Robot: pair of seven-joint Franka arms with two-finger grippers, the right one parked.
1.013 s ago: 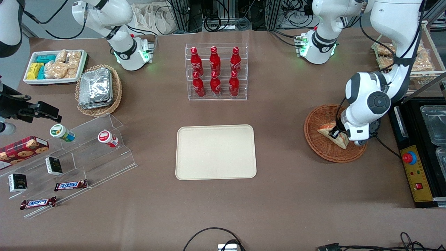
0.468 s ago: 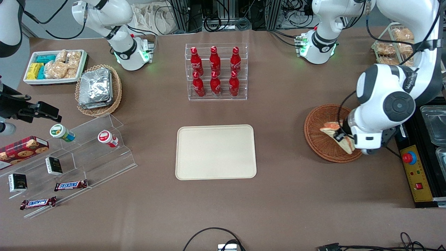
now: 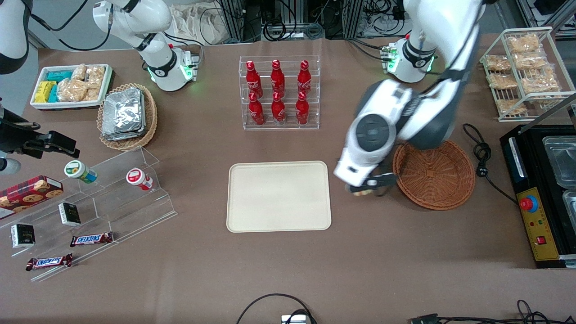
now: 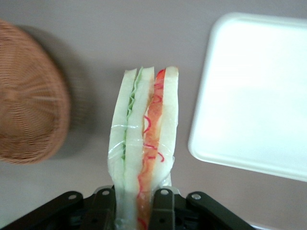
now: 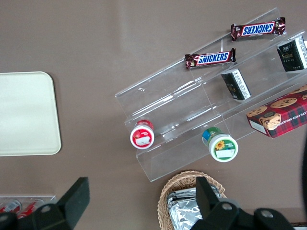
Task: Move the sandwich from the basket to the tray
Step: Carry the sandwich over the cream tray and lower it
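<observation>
Wicker basket (image 3: pixel 434 174) empty; pincer (image 4: pixel 135 208) grips sandwich (image 4: pixel 143 151) beside tray (image 3: pixel 278 196)

Pincer (image 4: pixel 139 211) clamping sandwich (image 4: pixel 144 148) upright above table, between basket (image 4: pixel 29 120) and tray (image 4: pixel 254 91)

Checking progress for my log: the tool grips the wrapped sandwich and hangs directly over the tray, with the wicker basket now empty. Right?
Not quite. The tool grips the sandwich over bare table between the basket and the tray, not over the tray; the left wrist view shows this. The basket is indeed empty.
</observation>
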